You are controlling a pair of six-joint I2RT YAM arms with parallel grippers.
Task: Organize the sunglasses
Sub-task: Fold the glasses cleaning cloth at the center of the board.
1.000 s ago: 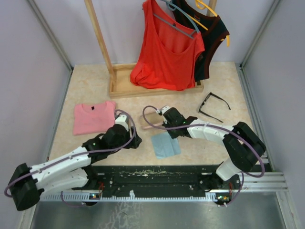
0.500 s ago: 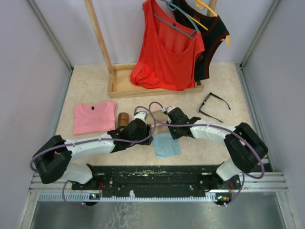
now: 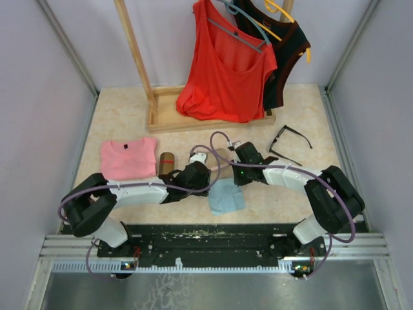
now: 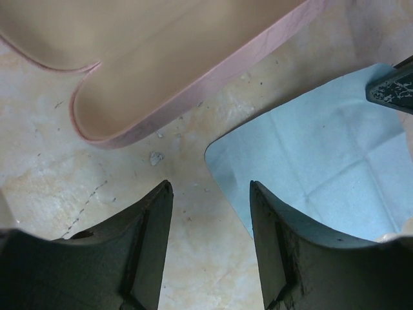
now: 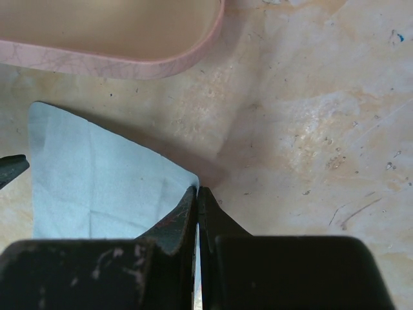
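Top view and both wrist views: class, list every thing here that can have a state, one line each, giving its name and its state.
Black sunglasses: arms unfolded, outside any case.
Pink case: open, nothing visible inside.
Blue cloth: spread out, one corner pinched.
Left gripper: jaws apart, holding nothing.
Right gripper: jaws shut on the Blue cloth's corner.
Pink T-shirt: folded.
Red top: hanging.

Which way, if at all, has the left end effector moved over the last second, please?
Yes: the left end effector has moved right, away from the folded pink shirt, to the edge of the blue cloth.
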